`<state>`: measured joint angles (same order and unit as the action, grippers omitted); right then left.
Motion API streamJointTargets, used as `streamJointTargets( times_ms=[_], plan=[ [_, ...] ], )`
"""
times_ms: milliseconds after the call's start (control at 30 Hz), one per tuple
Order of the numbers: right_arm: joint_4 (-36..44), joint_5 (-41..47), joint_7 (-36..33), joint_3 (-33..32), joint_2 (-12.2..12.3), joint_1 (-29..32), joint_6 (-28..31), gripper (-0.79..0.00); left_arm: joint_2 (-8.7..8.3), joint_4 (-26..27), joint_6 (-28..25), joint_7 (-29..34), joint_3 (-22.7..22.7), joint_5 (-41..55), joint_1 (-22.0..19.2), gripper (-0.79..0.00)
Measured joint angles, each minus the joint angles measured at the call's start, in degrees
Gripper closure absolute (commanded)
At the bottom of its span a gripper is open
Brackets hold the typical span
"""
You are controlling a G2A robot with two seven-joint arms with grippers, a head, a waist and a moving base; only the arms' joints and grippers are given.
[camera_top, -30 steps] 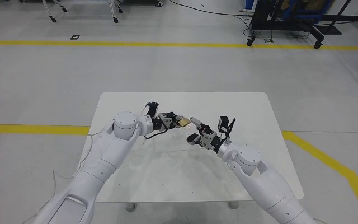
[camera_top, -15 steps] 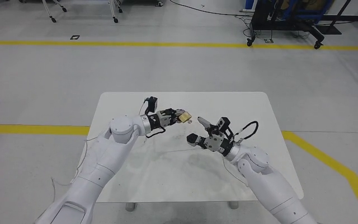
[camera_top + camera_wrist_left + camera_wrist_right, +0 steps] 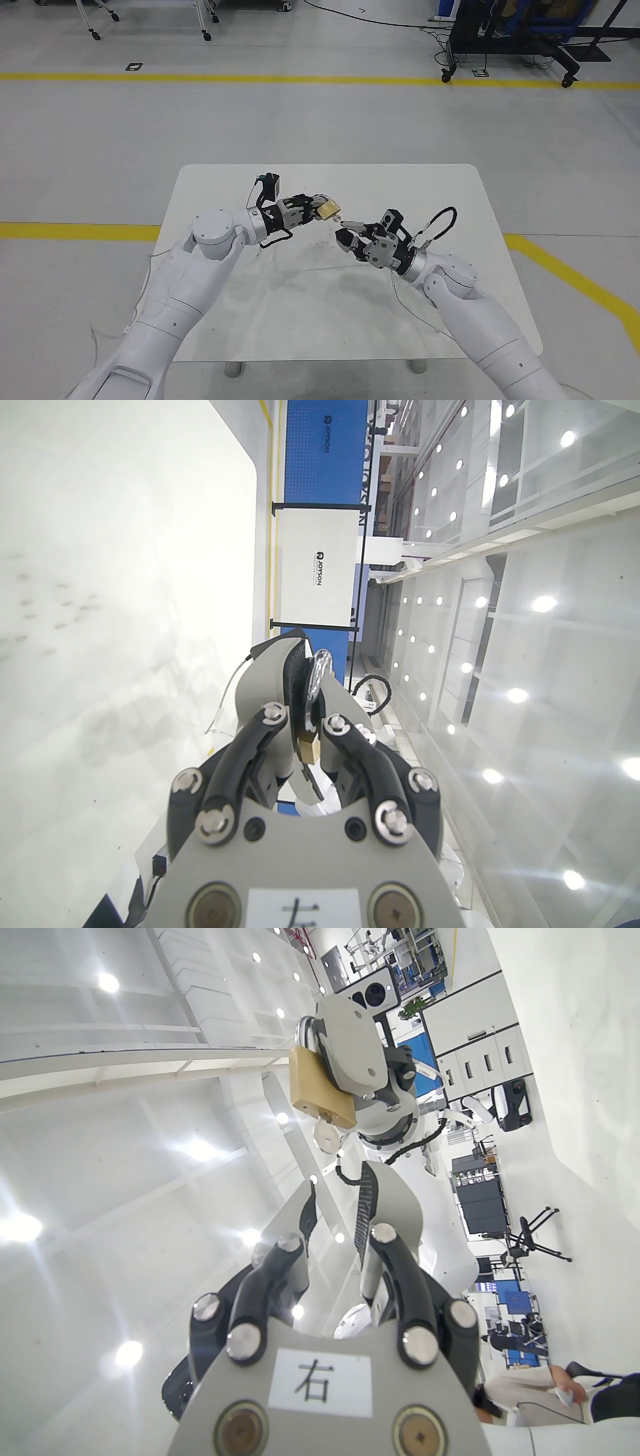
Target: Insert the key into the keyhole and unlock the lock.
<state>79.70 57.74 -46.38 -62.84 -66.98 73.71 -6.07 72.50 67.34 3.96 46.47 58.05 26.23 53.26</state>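
Note:
My left gripper (image 3: 312,209) is shut on a brass padlock (image 3: 327,209) and holds it above the middle of the white table (image 3: 300,310). In the left wrist view the lock's steel shackle (image 3: 318,672) and brass body (image 3: 310,750) sit clamped between the fingers. A small silver key (image 3: 327,1138) sticks out of the keyhole in the padlock's (image 3: 320,1088) end face, its round head free. My right gripper (image 3: 337,1195) is open just short of the key head, with nothing between its fingers. In the top view the right gripper (image 3: 349,238) is close beside the lock.
The tabletop around the two arms is bare white surface. A black cable loops off the right wrist (image 3: 440,222). Yellow floor lines and wheeled racks (image 3: 510,45) lie well beyond the table.
The right wrist has turned and its gripper, held wide half a second ago, now points at the lock from closer in. The left arm has lifted the padlock slightly toward the table's back.

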Motion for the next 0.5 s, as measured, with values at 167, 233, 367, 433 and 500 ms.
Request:
streamJointTargets(
  times_ms=[167, 233, 367, 433, 500],
  plan=[
    [-0.8, -0.5, 0.7, 0.3, -0.3, -0.5, 0.3, -0.105, 0.05, 0.2, 0.3, 0.0, 0.0, -0.3, 0.1, 0.000],
    [-1.2, -0.6, 0.9, 0.3, -0.4, -0.7, 0.3, -0.071, 0.07, 0.2, 0.4, -0.1, -0.1, -0.4, 0.1, 0.000],
    [-1.7, -0.9, 1.6, 0.5, -0.6, -1.2, 0.3, -0.058, 0.09, 0.3, 0.5, 0.1, -0.1, -0.9, 0.1, 0.000],
    [-1.9, -1.0, 1.8, 0.6, -0.7, -1.4, 0.3, -0.052, 0.11, 0.3, 0.7, 0.1, -0.2, -1.3, 0.0, 0.000],
    [-2.0, -1.0, 2.0, 0.6, -0.8, -1.6, 0.2, -0.052, 0.14, 0.3, 0.8, 0.1, -0.3, -1.5, 0.0, 0.000]
  ],
)
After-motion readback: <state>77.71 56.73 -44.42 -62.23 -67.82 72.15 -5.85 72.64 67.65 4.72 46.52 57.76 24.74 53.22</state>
